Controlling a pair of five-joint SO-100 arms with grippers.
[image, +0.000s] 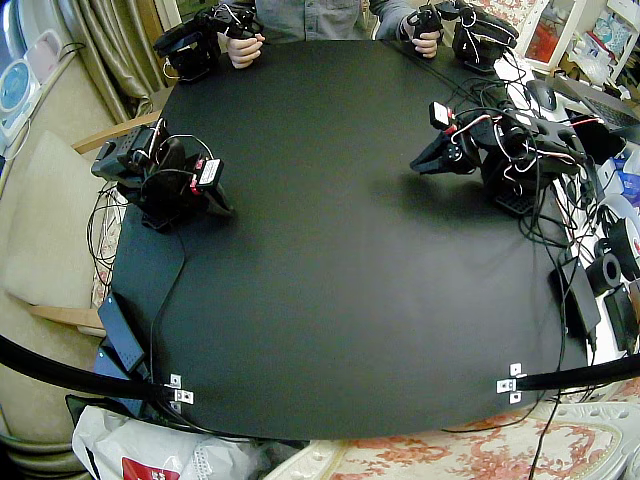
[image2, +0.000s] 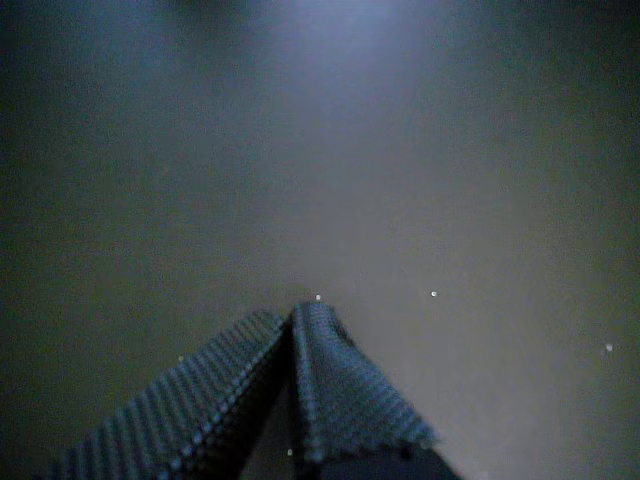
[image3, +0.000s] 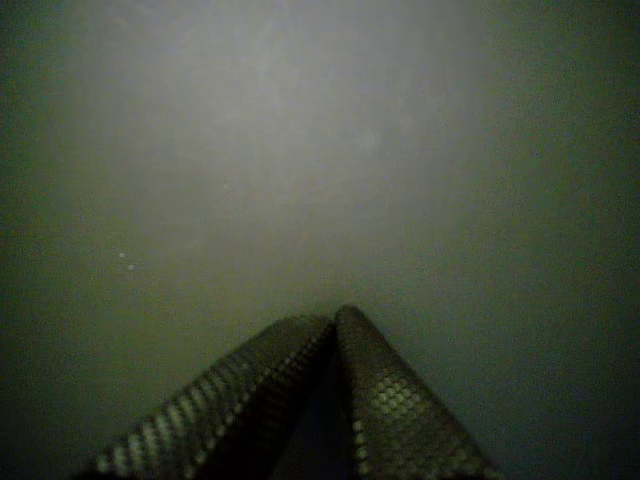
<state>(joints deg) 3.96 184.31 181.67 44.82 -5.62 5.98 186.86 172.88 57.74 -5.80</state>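
Claws both pinched closed, parked low on the black tabletop

Nearest the camera, a white plastic bag (image: 120, 455) sits below the front edge of the tabletop (image: 340, 320), with small metal brackets (image: 178, 388) at the front corners. Further in, the right arm (image: 165, 175) is folded down near its edge, right claw (image: 222, 207) tucked low and pointing toward the middle. Across from it and well apart, the left arm (image: 520, 150) is folded the same way, left claw (image: 420, 163) down near the surface. In a wrist view the textured fingers (image2: 340, 380) meet at the tips with no gap, nothing between them, just bare black surface ahead. In a wrist view the fingers (image3: 390, 400) are pressed together the same way. Can't tell if the tips actually touch the tabletop. Cables and gadgets (image: 600, 270) pile up beside the right arm. At the far edge, a person (image: 310, 15) sits behind the tabletop.
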